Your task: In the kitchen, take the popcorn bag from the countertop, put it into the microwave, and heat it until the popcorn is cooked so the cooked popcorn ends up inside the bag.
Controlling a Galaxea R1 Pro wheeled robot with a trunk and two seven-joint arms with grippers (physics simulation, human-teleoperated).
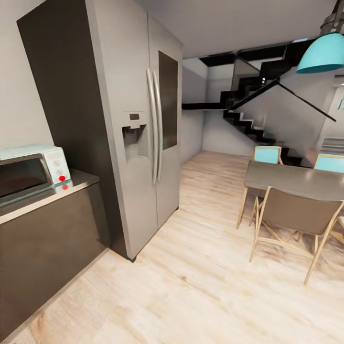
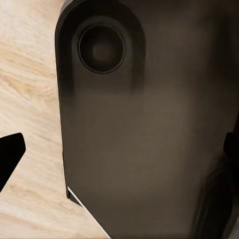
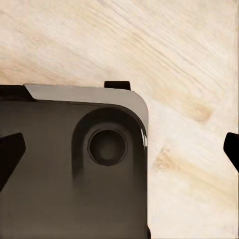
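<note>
The pale blue microwave [image 1: 31,171] stands on the grey countertop [image 1: 71,187] at the left edge of the head view, its dark glass door shut and two white knobs with a red dot on its right side. The popcorn bag is out of view. In the left wrist view my left gripper [image 2: 121,149] is open, its dark fingertips [image 2: 10,155] far apart over the robot's dark base [image 2: 139,149] and the wooden floor. My right gripper [image 3: 121,152] is open too, with nothing between its fingertips [image 3: 10,154], above the same base and floor.
A tall steel fridge [image 1: 143,129] stands just right of the countertop. A grey dining table [image 1: 296,179] with teal and brown chairs [image 1: 294,217] is at the right, under a teal lamp [image 1: 322,55]. Dark stairs [image 1: 253,110] rise at the back. Light wooden floor [image 1: 191,277] lies between.
</note>
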